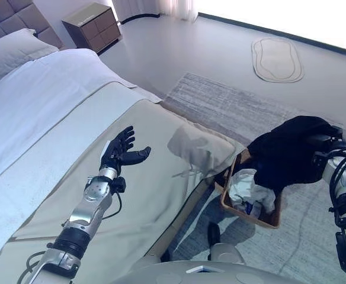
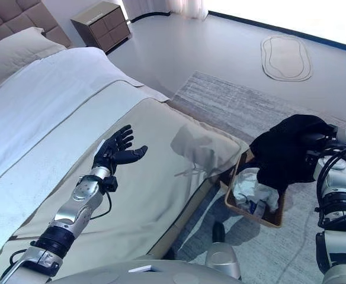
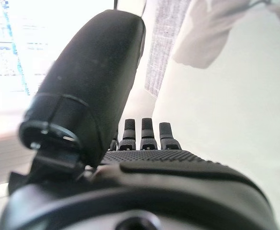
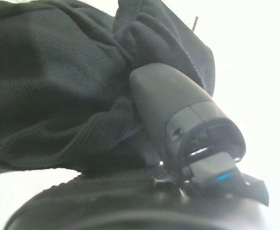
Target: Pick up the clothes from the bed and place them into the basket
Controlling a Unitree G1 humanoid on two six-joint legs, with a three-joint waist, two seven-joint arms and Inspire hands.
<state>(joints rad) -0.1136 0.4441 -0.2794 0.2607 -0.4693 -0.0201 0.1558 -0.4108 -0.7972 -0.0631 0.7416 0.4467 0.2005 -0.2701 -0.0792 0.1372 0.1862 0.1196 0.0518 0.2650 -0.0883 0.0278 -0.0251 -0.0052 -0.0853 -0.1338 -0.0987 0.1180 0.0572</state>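
My right hand (image 1: pixel 333 155) is shut on a black garment (image 1: pixel 291 151), which hangs from it over the brown basket (image 1: pixel 266 219) on the floor beside the bed. In the right wrist view my thumb (image 4: pixel 173 105) presses into the bunched black cloth (image 4: pixel 49 91). White and pale clothes (image 1: pixel 247 192) lie in the basket. My left hand (image 1: pixel 121 151) is open and empty above the beige bedspread (image 1: pixel 155 195); its straight fingers (image 3: pixel 142 132) show in the left wrist view. A light grey shadow falls on the bed near its corner.
The bed has a white sheet (image 1: pixel 37 112) and a pillow (image 1: pixel 7 56) at its head. A brown nightstand (image 1: pixel 93 26) stands at the back. A grey rug (image 1: pixel 232 109) lies under the basket, and a small oval mat (image 1: pixel 278 59) farther off.
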